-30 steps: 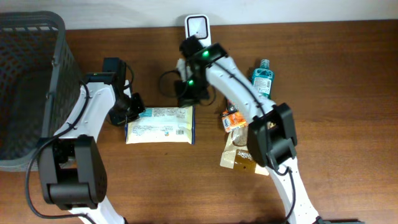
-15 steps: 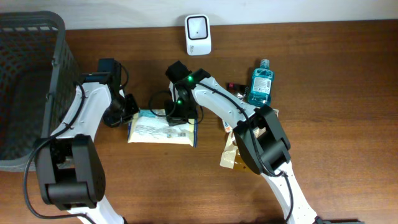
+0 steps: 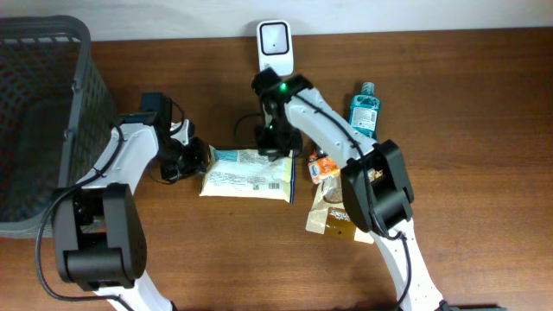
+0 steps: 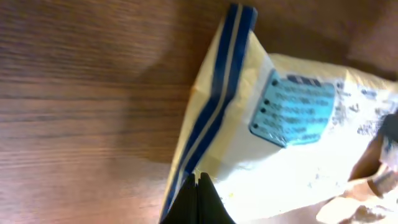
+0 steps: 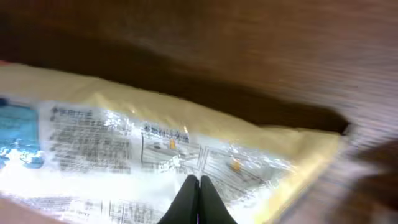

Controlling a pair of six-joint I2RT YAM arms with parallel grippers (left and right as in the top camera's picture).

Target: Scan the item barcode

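Packet (image 3: 248, 173) and scanner (image 3: 274, 37) on the worktop (image 3: 467, 216).
The pale yellow packet, blue-striped along its end seams, lies mid-worktop with its blue label and printed text upward. The white scanner stands apart from it, at the far edge.

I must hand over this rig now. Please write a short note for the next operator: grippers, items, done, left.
Left gripper: shut and empty, by the left edge of the flat cream plastic packet with a blue stripe.
Right gripper: shut and empty, just above the packet.
Packet: printed side up, just in front of the white box-shaped scanner, apart from it.
Done: neither arm grips the packet yet.
Left: present its barcode to the scanner.
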